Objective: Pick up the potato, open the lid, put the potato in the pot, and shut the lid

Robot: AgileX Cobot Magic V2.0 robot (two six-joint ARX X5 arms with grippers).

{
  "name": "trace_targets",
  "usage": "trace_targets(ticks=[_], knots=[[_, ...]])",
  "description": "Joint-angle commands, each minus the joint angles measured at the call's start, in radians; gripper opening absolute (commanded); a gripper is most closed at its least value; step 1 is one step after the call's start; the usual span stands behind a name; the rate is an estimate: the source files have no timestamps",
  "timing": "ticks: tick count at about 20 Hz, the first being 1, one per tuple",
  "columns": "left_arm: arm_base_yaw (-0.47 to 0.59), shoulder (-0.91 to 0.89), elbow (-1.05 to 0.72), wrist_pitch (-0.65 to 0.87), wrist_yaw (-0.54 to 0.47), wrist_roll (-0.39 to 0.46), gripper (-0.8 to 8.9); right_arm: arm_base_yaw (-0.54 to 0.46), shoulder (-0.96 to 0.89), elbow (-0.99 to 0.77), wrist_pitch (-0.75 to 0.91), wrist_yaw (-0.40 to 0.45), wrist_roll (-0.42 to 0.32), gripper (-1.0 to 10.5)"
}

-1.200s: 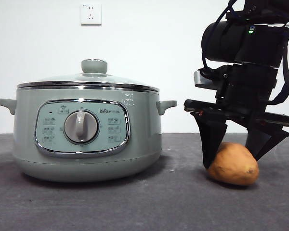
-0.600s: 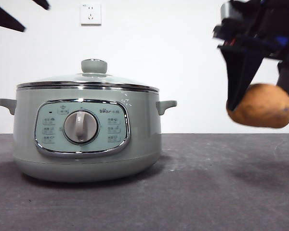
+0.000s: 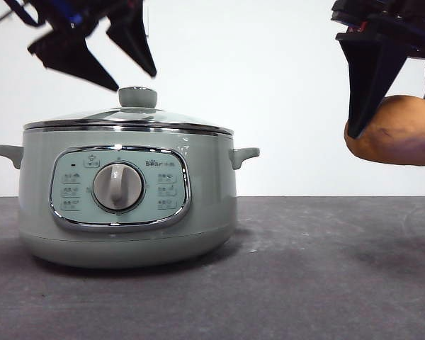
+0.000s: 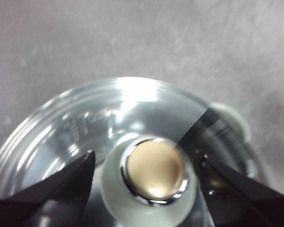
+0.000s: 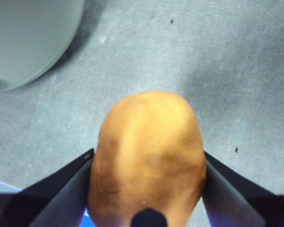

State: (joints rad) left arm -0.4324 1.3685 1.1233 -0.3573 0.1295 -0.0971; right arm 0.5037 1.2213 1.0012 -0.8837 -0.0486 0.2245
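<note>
Potato aloft in the right hand, left hand poised over the lid knob.

The potato (image 3: 399,132) is clamped between the jaws of the right hand (image 5: 146,163), which press its two flanks, and it hangs in the air well above the tabletop (image 3: 304,283), off to one side of the pot (image 3: 127,195) (only a curved sliver of that pot's wall shows in the right wrist view). The lid (image 3: 127,118) sits closed on the pot. The left hand (image 4: 144,165) hovers just above it, jaws spread wide on either side of the knob (image 4: 154,172); they appear not to touch it, though the blurred wrist view leaves that uncertain.
</note>
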Motion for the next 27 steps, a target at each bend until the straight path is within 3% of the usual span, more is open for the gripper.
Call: trace_targets(ticks=[1,6,9,17,25,27], knots=[[-0.002,0.035,-0.001,0.009,-0.001,0.020,3.51,0.001,-0.001,0.002,0.000,0.003,-0.002,0.0],[-0.020,0.057,-0.001,0.010,0.000,0.021,3.26,0.001,-0.001,0.002,0.000,0.003,-0.002,0.0],[-0.020,0.057,-0.001,0.001,0.003,0.044,-0.06,0.001,-0.001,0.002,0.000,0.003,-0.002,0.0],[-0.020,0.012,0.000,0.012,-0.004,0.049,-0.09,0.001,-0.005,0.002,0.001,0.003,-0.002,0.0],[-0.019,-0.333,0.000,-0.016,-0.104,0.058,-0.09,0.002,-0.015,0.003,0.106,-0.006,-0.001,0.0],[-0.019,-0.437,0.000,-0.061,-0.134,0.076,-0.09,0.004,-0.015,0.009,0.158,-0.045,-0.002,0.0]])
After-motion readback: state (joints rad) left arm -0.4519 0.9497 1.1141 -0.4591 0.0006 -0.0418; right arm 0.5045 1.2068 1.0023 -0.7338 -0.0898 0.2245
